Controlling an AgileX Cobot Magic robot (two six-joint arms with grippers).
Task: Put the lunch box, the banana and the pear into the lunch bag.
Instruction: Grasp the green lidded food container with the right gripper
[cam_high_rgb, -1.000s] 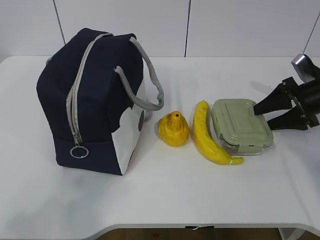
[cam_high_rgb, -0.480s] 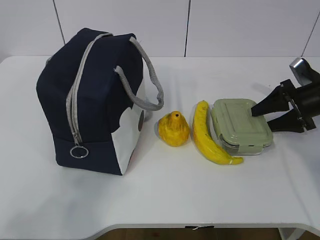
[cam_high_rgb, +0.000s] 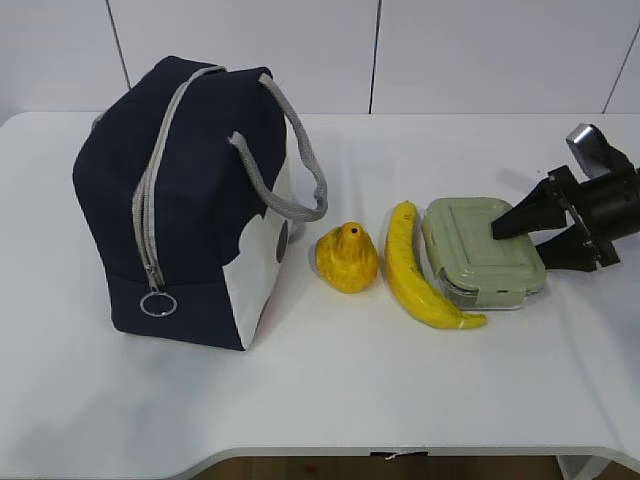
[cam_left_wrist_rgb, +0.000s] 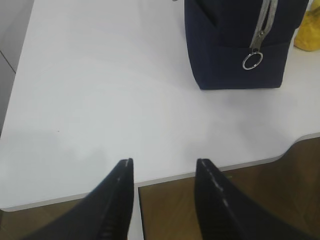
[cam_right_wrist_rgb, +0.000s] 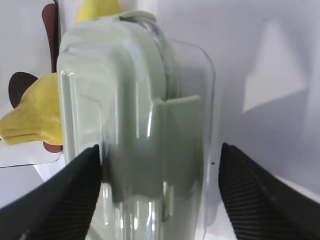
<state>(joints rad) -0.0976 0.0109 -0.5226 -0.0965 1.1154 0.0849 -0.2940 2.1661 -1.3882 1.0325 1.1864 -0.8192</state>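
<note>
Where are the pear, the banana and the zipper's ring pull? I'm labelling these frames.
pear (cam_high_rgb: 347, 260), exterior view, middle of its body.
banana (cam_high_rgb: 412, 275), exterior view, middle of its curve.
ring pull (cam_left_wrist_rgb: 252, 60), left wrist view, on the metal ring's rim.

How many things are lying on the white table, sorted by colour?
Yellow: 2, the banana and the pear
Navy blue: 1, the lunch bag
Pale green: 1, the lunch box
Total: 4
</note>
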